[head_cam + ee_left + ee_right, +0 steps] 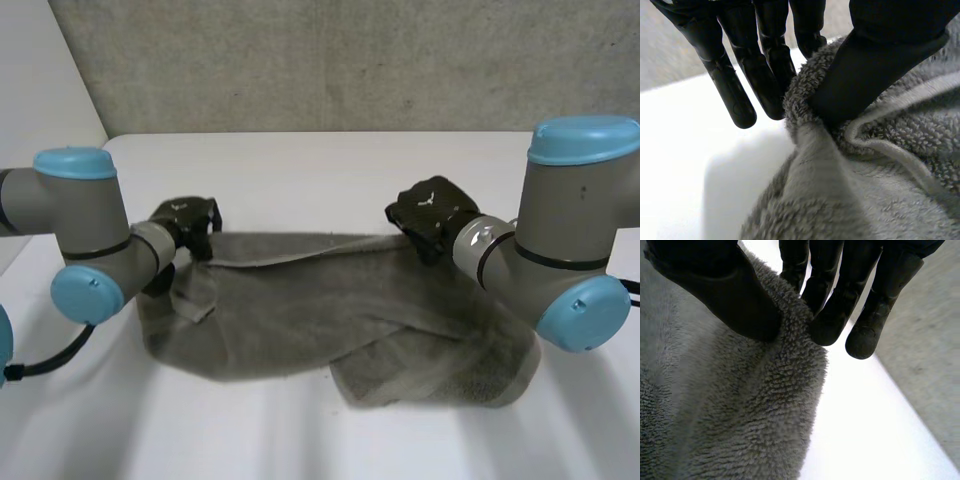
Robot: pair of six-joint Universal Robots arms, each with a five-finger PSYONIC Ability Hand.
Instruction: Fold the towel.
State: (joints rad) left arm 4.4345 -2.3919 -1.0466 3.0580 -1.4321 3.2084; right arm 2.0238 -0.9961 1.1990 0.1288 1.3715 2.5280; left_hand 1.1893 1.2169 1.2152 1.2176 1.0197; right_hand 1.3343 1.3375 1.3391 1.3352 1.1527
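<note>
A grey towel (330,310) hangs and bunches between my two hands above the white table (300,170), its lower folds resting on the tabletop. My left hand (188,222) holds the towel's far left corner. In the left wrist view its thumb (865,75) pinches the cloth (880,165) against the fingers (762,75). My right hand (432,215) holds the far right corner. In the right wrist view its thumb (725,295) presses the towel edge (755,405) against the fingers (832,315).
The table's far edge meets a grey textured wall (330,60). Bare white tabletop lies beyond the towel and in front of it (300,440). My two arms flank the towel at left (90,240) and right (570,250).
</note>
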